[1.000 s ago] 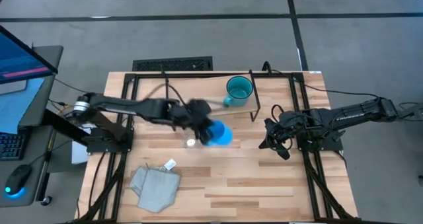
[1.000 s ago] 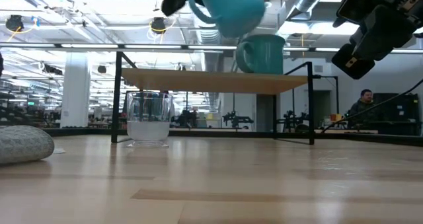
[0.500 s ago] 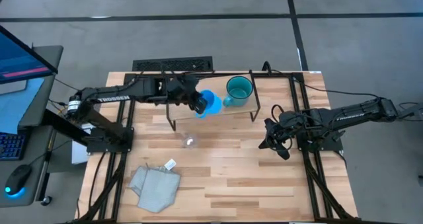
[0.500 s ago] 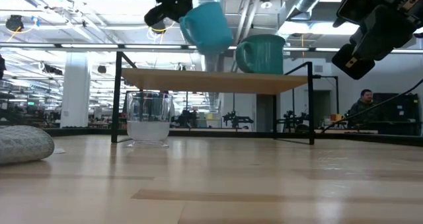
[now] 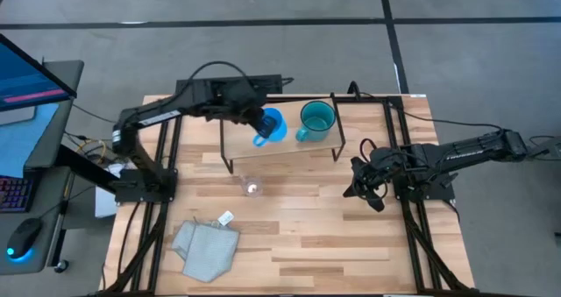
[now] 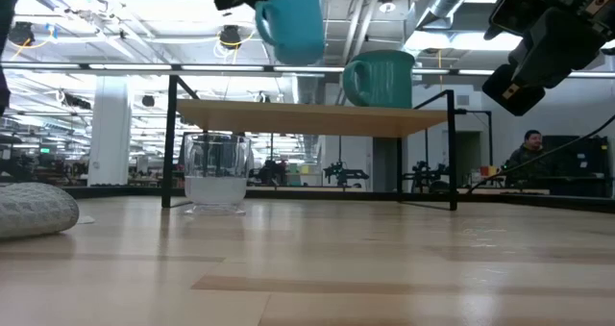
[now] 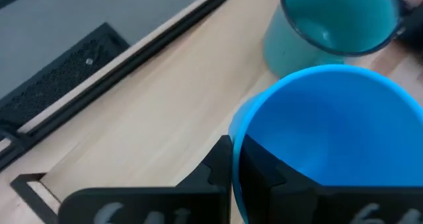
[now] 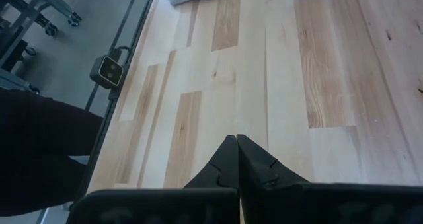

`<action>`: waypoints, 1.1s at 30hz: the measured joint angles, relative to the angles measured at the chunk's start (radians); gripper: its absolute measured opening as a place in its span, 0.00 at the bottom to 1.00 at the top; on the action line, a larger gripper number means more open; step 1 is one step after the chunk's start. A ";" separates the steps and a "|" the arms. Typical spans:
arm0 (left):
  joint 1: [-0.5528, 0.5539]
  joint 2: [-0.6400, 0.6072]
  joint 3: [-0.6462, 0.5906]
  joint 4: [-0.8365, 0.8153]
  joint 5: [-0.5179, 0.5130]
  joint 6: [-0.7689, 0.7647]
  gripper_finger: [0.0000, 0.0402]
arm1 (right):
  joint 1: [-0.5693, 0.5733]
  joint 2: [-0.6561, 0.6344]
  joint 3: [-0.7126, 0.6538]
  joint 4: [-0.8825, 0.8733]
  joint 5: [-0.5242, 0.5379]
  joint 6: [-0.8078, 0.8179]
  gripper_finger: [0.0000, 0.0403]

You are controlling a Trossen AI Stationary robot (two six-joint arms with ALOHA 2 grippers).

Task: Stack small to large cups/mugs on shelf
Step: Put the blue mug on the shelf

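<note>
Blue mug is hanging in the air above the shelf, w/ your left gripper clamping its rim: in the left wrist view one finger is sitting inside the cup wall and one outside, so it's grasping the mug, not just touching it. In the low view the mug is riding upright, clear of the board, handle pointing away from the teal mug. That teal mug is standing on the shelf just beside the blue one, toward the right arm's side; the two aren't touching. The relation you're working with: the free patch of shelf is lying straight below the mug, on the side away from the teal mug, so the move is looking like a plain drop downward, keeping the cup's axis vertical and not drifting toward the teal mug. Glass cup is sitting on the tabletop in front of the shelf, near the left arm, so that arm is the nearer one for it too. Right gripper is waiting low over the table at the right, well apart from the shelf, fingers pressed together on nothing. Grey cloth is lying near the front-left corner, out of the way.
</note>
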 joint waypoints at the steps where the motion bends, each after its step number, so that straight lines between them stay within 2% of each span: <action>1: 0.004 0.028 0.030 -0.041 0.001 0.000 0.00 | 0.000 0.000 0.000 0.000 0.000 0.000 0.03; 6: 0.029 0.151 0.127 -0.166 0.001 -0.010 0.00 | 0.001 0.000 0.000 0.001 0.000 0.007 0.03; 13: 0.074 0.240 0.190 -0.177 0.025 0.000 0.00 | 0.001 0.000 0.000 0.000 0.000 0.008 0.03; 20: 0.105 0.254 0.188 -0.212 0.045 -0.022 0.00 | 0.001 0.000 0.000 -0.001 -0.002 0.009 0.03; 26: 0.111 0.254 0.188 -0.139 0.051 -0.017 0.00 | 0.001 0.000 0.000 -0.004 -0.003 0.009 0.03; 33: 0.119 0.254 0.164 -0.143 0.051 -0.031 0.00 | 0.001 0.000 0.000 -0.006 -0.003 0.009 0.03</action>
